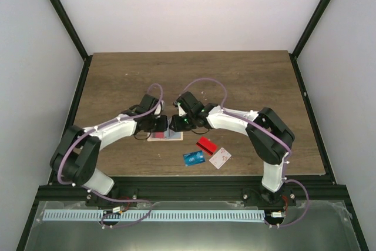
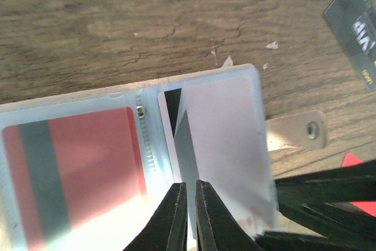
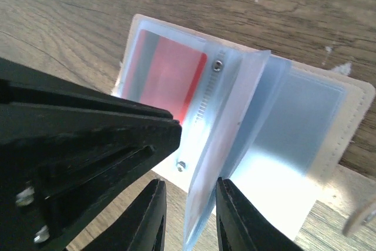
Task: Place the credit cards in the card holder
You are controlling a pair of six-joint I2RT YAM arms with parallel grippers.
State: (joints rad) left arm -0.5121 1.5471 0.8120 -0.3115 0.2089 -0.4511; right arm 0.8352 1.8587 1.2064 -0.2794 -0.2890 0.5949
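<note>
The card holder point(image 1: 158, 137) lies open at the table's middle, showing beige rim point(image 3: 359, 105), clear sleeves and a snap tab point(image 2: 298, 130). A red card with a grey stripe point(image 2: 88, 157) sits in its left sleeve point(image 3: 170, 74). My left gripper point(image 2: 189, 204) is nearly shut over a white card with a black stripe point(image 2: 223, 133), which is in the right sleeve. My right gripper point(image 3: 188, 183) is open, with a raised clear sleeve leaf point(image 3: 235, 121) between its jaws, against the right finger. A red card point(image 1: 207, 144) with a black stripe, a blue card point(image 1: 193, 158) and a white card with a red dot point(image 1: 220, 157) lie near the front.
A dark card with white lettering point(image 2: 355, 27) lies on the wood beyond the holder. Both grippers point(image 1: 168, 123) meet over the holder, close together. The wooden table point(image 1: 247, 86) is walled by black frame posts and white panels.
</note>
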